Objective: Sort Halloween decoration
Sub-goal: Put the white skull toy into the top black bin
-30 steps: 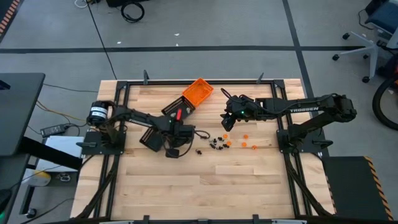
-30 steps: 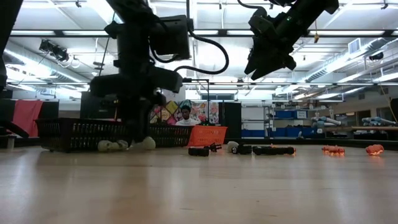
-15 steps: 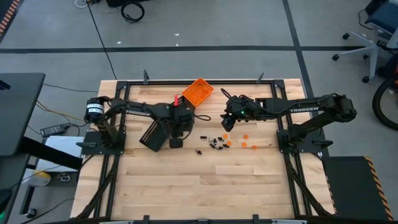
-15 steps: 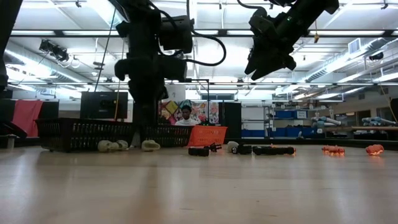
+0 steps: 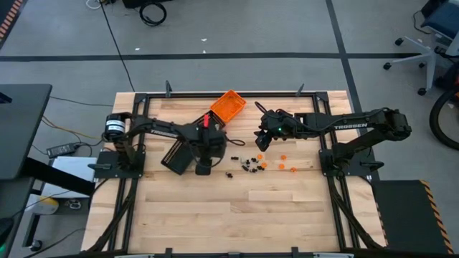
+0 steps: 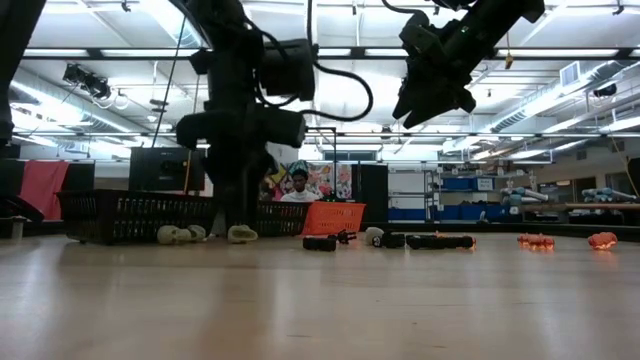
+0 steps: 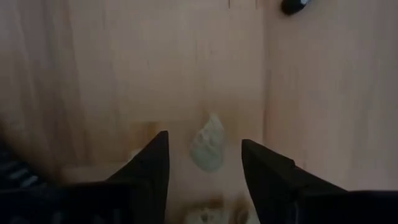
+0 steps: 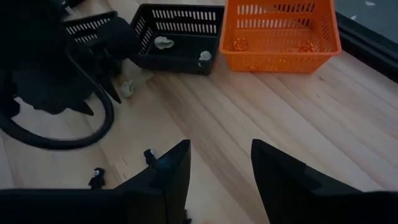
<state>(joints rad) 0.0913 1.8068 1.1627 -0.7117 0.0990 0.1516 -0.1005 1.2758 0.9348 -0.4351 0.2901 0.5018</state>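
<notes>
left wrist view: spread gripper straddling a whitish trinket

left gripper (image 7: pixel 205 155) hangs released and empty, its fingers (image 7: pixel 155 163) either side of a whitish trinket (image 7: pixel 208 144) lying loose on the table (image 5: pixel 215 222), so the pick is straight down, just off the black tray (image 5: pixel 176 155) near the far-left part of the table. right gripper (image 8: pixel 214 165), also parted and empty, waits raised over the scattered orange and black trinkets (image 5: pixel 262 164) at mid-table, far from this piece; the orange tray (image 5: pixel 228 105) sits at the far edge.

Wooden table (image 5: pixel 237 208) carries trays (image 5: pixel 228 105) and scattered trinkets (image 5: pixel 252 165).
</notes>
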